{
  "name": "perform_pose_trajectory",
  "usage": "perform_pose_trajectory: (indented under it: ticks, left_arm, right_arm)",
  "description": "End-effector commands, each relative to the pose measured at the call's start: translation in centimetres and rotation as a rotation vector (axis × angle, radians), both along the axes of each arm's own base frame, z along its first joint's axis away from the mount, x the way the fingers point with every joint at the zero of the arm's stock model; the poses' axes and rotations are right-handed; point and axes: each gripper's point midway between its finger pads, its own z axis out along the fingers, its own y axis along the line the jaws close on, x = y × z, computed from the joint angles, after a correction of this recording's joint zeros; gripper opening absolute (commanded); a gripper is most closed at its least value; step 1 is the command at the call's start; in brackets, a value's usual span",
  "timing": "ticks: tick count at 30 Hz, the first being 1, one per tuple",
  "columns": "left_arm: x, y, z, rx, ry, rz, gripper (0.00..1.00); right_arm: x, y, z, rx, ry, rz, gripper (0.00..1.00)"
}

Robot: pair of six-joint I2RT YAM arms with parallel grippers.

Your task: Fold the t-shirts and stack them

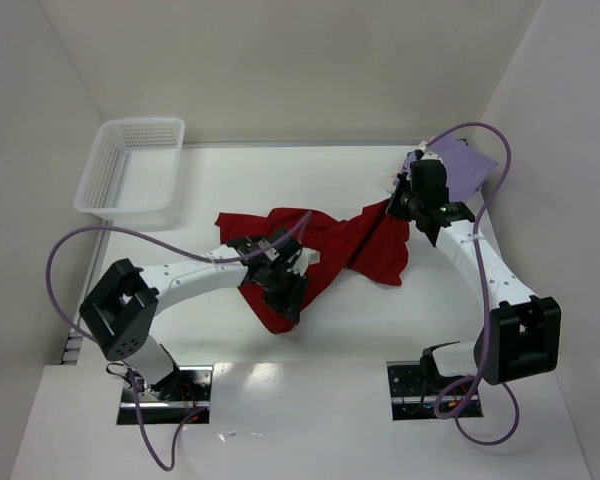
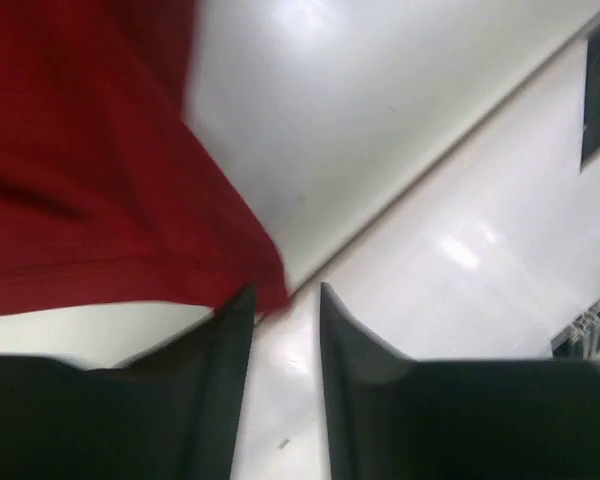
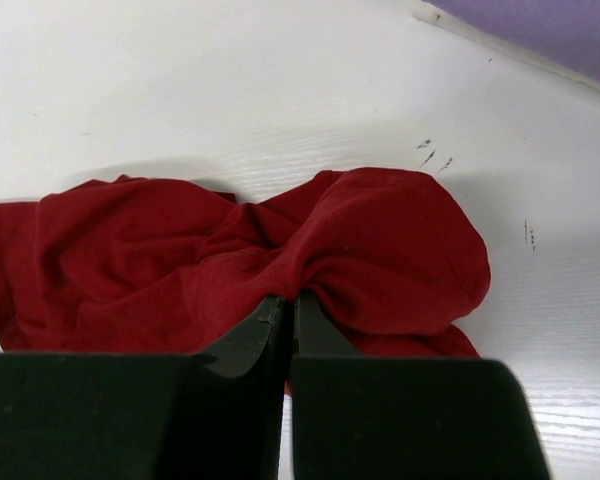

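Observation:
A dark red t-shirt [image 1: 365, 245] lies crumpled across the middle of the table. My right gripper [image 1: 398, 207] is at its far right end, and in the right wrist view the gripper [image 3: 291, 297] is shut on a bunched fold of the red t-shirt [image 3: 380, 240]. My left gripper [image 1: 288, 300] hovers over the shirt's near corner. In the left wrist view this gripper [image 2: 285, 289] stands slightly open with bare table showing between its fingers. The red t-shirt's hem corner [image 2: 80, 150] ends just past the left fingertip. A folded lavender t-shirt [image 1: 468, 168] lies at the back right, behind the right gripper.
A white mesh basket [image 1: 130, 165] stands at the back left corner. White walls close in the table on the left, back and right. An edge of the lavender t-shirt [image 3: 540, 25] shows at the top right of the right wrist view.

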Motion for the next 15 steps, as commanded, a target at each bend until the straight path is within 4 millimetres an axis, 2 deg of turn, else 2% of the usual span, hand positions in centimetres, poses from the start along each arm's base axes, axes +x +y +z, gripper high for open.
perform_pose_trajectory:
  ticks: [1,3,4,5,8,13,15]
  left_arm:
    - [-2.2,-1.2,-0.4,0.017,0.039,-0.104,0.44]
    - [-2.1,-1.2,-0.5,0.025,0.037,-0.091,0.57]
    - [-1.7,-1.3,0.1,0.016,0.011,-0.086,0.63]
    - [-1.4,-1.5,0.7,0.007,-0.004,-0.073,0.74]
    - [-0.9,-1.1,2.3,0.001,-0.057,-0.049,0.83]
    - [0.0,-0.9,2.6,0.020,-0.091,-0.002,0.86]
    - [0.4,-0.4,1.8,0.060,-0.103,0.024,0.86]
  right_arm:
    - [0.9,-0.7,2.2,-0.008,-0.090,-0.026,0.00]
    - [0.9,-0.7,2.2,-0.008,-0.090,-0.026,0.00]
    - [0.7,-0.7,1.8,-0.010,-0.081,-0.026,0.00]
    - [0.7,-0.7,2.2,-0.008,-0.090,-0.026,0.00]
    - [0.7,-0.7,2.2,-0.008,-0.090,-0.026,0.00]
    - [0.7,-0.7,2.2,-0.008,-0.090,-0.026,0.00]
    - [0.7,-0.7,2.2,-0.008,-0.090,-0.026,0.00]
